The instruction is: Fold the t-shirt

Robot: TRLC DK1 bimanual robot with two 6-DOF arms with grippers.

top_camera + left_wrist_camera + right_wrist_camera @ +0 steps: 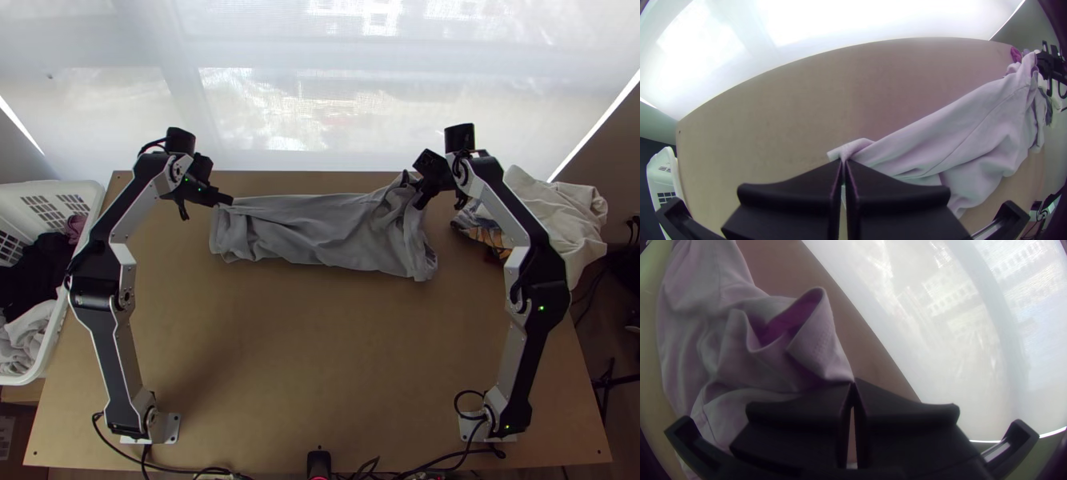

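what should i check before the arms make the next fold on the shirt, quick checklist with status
- Left gripper holds shirt: ok, jaws shut on one end of its far edge.
- Right gripper holds shirt: ok, jaws shut on cloth near the other end.
- Shirt smooth: not ok, creased along its length and bunched by the right gripper.
- Layers and hems lined up: cannot tell, folds hide them.
- Shirt apart from cloth pile: ok, bare table between.
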